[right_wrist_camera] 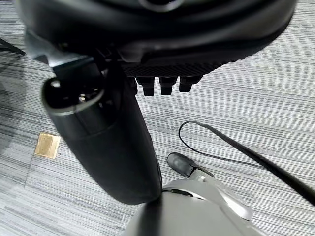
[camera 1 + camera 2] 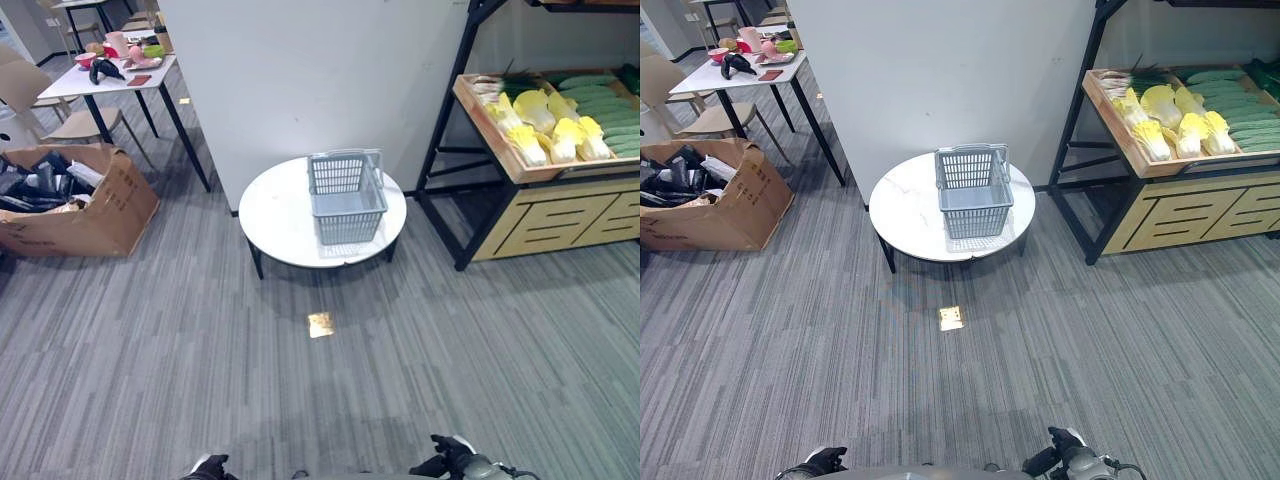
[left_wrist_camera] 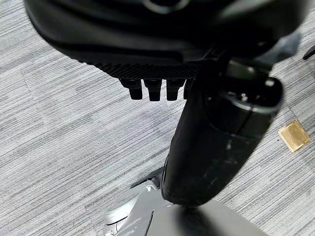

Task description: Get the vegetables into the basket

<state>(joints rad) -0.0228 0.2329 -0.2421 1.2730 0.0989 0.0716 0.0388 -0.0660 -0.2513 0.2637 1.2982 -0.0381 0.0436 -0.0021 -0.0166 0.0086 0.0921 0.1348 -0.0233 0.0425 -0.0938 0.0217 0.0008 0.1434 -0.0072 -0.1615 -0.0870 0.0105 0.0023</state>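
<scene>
A grey plastic basket (image 2: pixel 345 197) stands with nothing in it on a round white table (image 2: pixel 275 215) ahead of me, its handle up at the back. The vegetables lie in a wooden shelf tray (image 2: pixel 497 147) at the right: yellow-white cabbages (image 2: pixel 550 125) and green cucumbers (image 2: pixel 600 105) behind them. My left hand (image 2: pixel 208 467) and right hand (image 2: pixel 447 460) hang low at the bottom edge, far from table and shelf. In the wrist views the left hand (image 3: pixel 147 39) and the right hand (image 1: pixel 162 29) have relaxed fingers and hold nothing, above grey carpet.
A black shelf frame (image 2: pixel 450 140) stands between table and tray. A white wall (image 2: pixel 300 70) rises behind the table. At the left are an open cardboard box (image 2: pixel 100 215), a chair (image 2: pixel 40 100) and a white desk (image 2: pixel 110 78) with items. A brass floor plate (image 2: pixel 321 324) lies before the table.
</scene>
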